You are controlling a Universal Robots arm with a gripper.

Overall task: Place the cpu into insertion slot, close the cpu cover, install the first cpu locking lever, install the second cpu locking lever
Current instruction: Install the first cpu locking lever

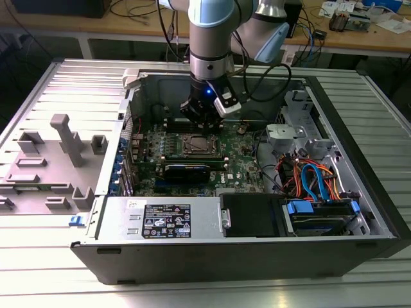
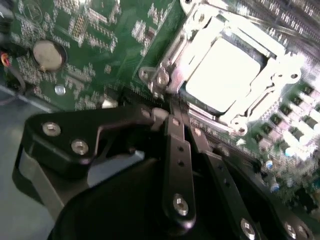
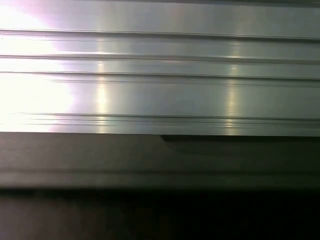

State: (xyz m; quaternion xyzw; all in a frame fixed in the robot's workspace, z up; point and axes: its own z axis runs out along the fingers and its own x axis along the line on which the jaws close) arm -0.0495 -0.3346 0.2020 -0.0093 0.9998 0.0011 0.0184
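Black and two-fingered, the claw (image 2: pixel 172 112) hangs from the grey robot arm (image 1: pixel 210 38) inside the open grey computer case (image 1: pixel 244 250), which lies on the ribbed aluminium counter (image 1: pixel 58 276). In the second wrist view its slim black fingers (image 2: pixel 179 165) are drawn together, their tips meeting with nothing between them. The tips sit just at the edge of the insertion slot (image 2: pixel 220 75), a small square socket with a silvery metal rim on the green circuit board (image 2: pixel 90 45). A pale square cpu (image 2: pixel 225 75) lies in the socket, and the cpu cover (image 2: pixel 272 85), a thin silvery frame plate with a square window, lies flat around it. In the exterior view the socket (image 1: pixel 196 146) shows just below the claw (image 1: pixel 202 122), with a long black rectangular card (image 1: pixel 186 171) in front of it.
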